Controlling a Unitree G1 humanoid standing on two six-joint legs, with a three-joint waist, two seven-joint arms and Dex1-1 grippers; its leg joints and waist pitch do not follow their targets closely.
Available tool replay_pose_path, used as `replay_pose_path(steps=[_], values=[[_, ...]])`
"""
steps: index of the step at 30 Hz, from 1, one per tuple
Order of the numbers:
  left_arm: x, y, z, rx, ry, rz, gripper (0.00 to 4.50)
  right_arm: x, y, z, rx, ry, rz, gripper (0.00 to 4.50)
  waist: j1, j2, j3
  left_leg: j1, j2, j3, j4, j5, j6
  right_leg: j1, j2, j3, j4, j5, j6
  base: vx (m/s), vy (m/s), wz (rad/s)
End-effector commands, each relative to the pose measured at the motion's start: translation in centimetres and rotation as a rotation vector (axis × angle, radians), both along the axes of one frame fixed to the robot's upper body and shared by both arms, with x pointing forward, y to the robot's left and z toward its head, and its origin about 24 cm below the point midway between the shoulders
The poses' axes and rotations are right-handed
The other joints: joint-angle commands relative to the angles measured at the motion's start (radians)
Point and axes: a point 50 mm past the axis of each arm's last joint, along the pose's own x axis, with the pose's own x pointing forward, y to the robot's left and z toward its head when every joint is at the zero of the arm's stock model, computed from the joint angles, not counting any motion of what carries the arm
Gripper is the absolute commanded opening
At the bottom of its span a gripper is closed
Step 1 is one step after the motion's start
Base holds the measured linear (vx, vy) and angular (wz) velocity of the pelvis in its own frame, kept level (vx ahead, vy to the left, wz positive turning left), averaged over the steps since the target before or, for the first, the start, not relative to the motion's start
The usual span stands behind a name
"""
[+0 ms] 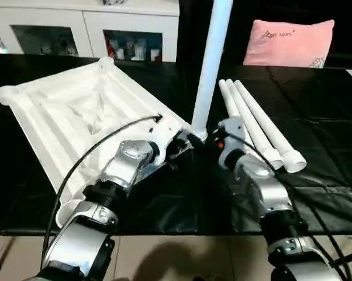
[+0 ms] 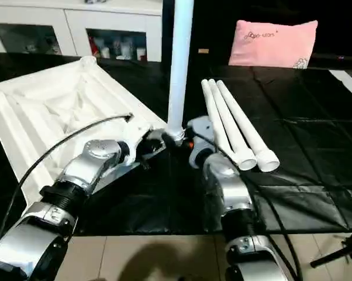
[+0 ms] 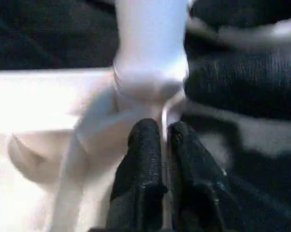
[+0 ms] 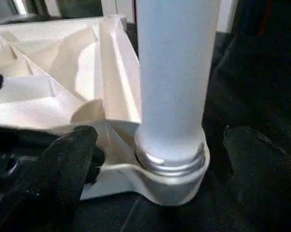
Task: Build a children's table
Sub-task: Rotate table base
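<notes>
Your table top (image 1: 76,111) lies upside down on the black, creased bench (image 1: 316,164), smooth white plastic with raised ribs; one round tube leg (image 1: 210,64) stands upright in the right corner socket (image 4: 172,181), its upper end cut off, threads showing at its base; three more legs (image 1: 255,123) lie side by side to the right; your left end effector (image 3: 162,145) pinches a thin rib beside the socket; your right end effector (image 4: 155,164) gapes wide either side of the leg, fingers (image 4: 63,159) clear of it.

You've got an all-white table top (image 1: 71,111) and legs (image 1: 255,126) on black sheeting (image 1: 316,105), plus a pink pillow (image 1: 290,43) (dark lettering)
</notes>
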Motion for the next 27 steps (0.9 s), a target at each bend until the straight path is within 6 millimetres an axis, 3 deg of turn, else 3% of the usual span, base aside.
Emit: replay_pose_path(steps=[1, 5, 14, 15, 17, 18, 19, 21, 24, 27], values=[[0.1, 0.4, 0.9, -0.049, -0.033, -0.003, 0.87, -0.1, -0.1, 0.4, 0.02, 0.0, 0.008, 4.5, 0.007, 0.004, -0.07, -0.016, -0.001, 0.013, -0.064, -0.045, 0.066, 0.076, -0.066, 0.048, -0.061, -0.058, -0.21, 0.0, 0.0, 0.0], [0.2, 3.1, 1.4, -0.072, -0.034, 0.057, 0.98, 0.0, -0.1, 0.8, -0.005, -0.037, -0.015, 4.5, 0.004, 0.004, -0.071, -0.015, -0.006, 0.016, -0.062, -0.014, 0.076, 0.079, -0.065, 0.048, -0.054, 0.014, -0.231, 0.0, 0.0, 0.0], [0.7, 10.5, 3.2, 0.017, -0.085, 0.271, 0.98, -0.7, 0.4, 0.7, 0.007, -0.032, 0.026, 4.5, 0.004, 0.013, -0.066, -0.007, -0.003, 0.017, -0.068, -0.06, 0.043, 0.075, -0.064, 0.049, -0.059, -0.046, -0.211, 0.0, 0.0, 0.0], [0.7, 12.4, 3.7, 0.095, -0.101, 0.317, 0.82, -0.9, 0.7, 0.5, -0.005, -0.023, 0.047, 4.5, 0.005, 0.014, -0.066, -0.007, -0.004, 0.017, -0.068, -0.062, 0.038, 0.075, -0.064, 0.049, -0.058, -0.049, -0.208, 0.0, 0.0, 0.0], [0.7, 12.8, 3.8, 0.114, -0.104, 0.326, 0.82, -0.9, 0.7, 0.5, -0.008, -0.02, 0.052, 4.5, 0.002, 0.015, -0.067, -0.008, -0.004, 0.015, -0.069, -0.059, 0.033, 0.076, -0.063, 0.049, -0.056, -0.042, -0.198, 0.0, 0.0, 0.0], [0.2, 16.0, 4.5, 0.281, -0.107, 0.377, 0.53, -1.2, 1.1, 0.0, -0.04, 0.003, 0.082, 4.5, 0.003, 0.016, -0.065, -0.005, -0.003, 0.015, -0.07, -0.062, 0.026, 0.074, -0.062, 0.048, -0.057, -0.05, -0.197, 0.0, 0.0, 0.0], [0.2, 16.0, 4.5, 0.281, -0.107, 0.377, 0.53, -1.2, 1.1, 0.0, -0.04, 0.003, 0.082, 4.5, 0.001, 0.017, -0.066, -0.008, -0.004, 0.013, -0.071, -0.059, 0.023, 0.077, -0.062, 0.048, -0.054, -0.052, -0.187, 0.0, 0.0, 0.0], [-0.6, 18.7, 5.3, 0.441, -0.094, 0.417, 0.35, -1.5, 1.3, -0.6, -0.067, 0.042, 0.111, 4.5, -0.006, 0.019, -0.065, -0.006, -0.004, 0.014, -0.071, -0.062, 0.015, 0.074, -0.061, 0.05, -0.055, -0.055, -0.185, 0.0, 0.0, 0.0], [-1.1, 20.3, 5.8, 0.528, -0.081, 0.45, 0.03, -1.8, 1.5, -1.1, -0.1, 0.07, 0.15, 4.5, -0.001, 0.021, -0.064, -0.004, -0.003, 0.015, -0.07, -0.055, 0.006, 0.071, -0.062, 0.051, -0.052, -0.033, -0.202, 0.0, 0.0, 0.0], [-2.0, 22.1, 6.0, 0.662, -0.06, 0.483, 0.01, -2.1, 1.7, -1.7, -0.137, 0.092, 0.18, 4.5, 0.002, 0.024, -0.06, -0.003, -0.001, 0.015, -0.073, -0.087, -0.004, 0.07, -0.063, 0.051, -0.055, -0.059, -0.205, 0.0, 0.0, 0.0]])
